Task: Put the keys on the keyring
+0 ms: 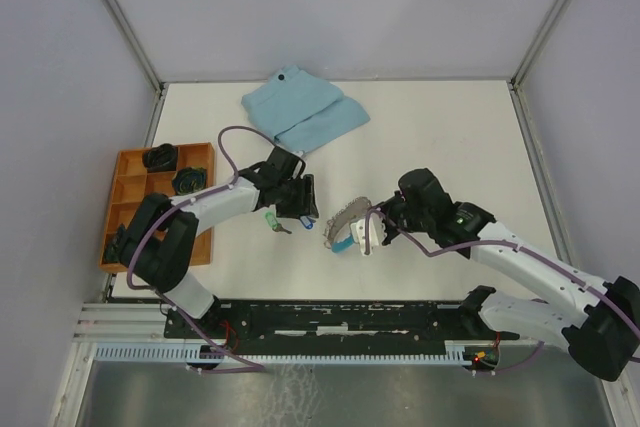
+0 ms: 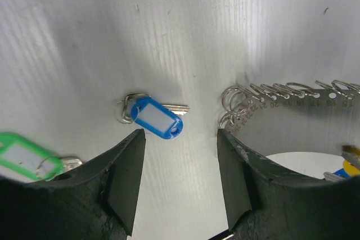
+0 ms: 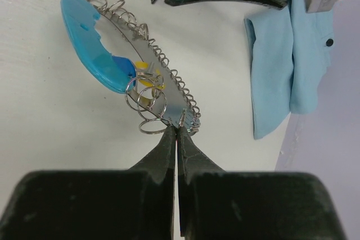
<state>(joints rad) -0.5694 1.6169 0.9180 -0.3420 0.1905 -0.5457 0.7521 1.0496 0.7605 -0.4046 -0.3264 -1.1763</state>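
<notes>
The keyring [image 3: 143, 63] is a curved grey metal strip hung with wire rings, with a light-blue strap and a yellow tag; it also shows in the top view [image 1: 345, 219]. My right gripper [image 3: 178, 129] is shut on its end and holds it tilted. My left gripper [image 2: 179, 139] is open and empty, just above the table. A blue-tagged key [image 2: 153, 116] lies flat beyond its fingertips, left of the keyring's end rings [image 2: 236, 105]. A green-tagged key [image 2: 25, 155] lies at the left, partly behind the left finger. The red-tagged key is out of view.
A folded light-blue cloth [image 1: 303, 111] lies at the back of the table. An orange compartment tray [image 1: 128, 197] with dark parts stands at the left edge, close to the left arm. The two grippers are close together mid-table.
</notes>
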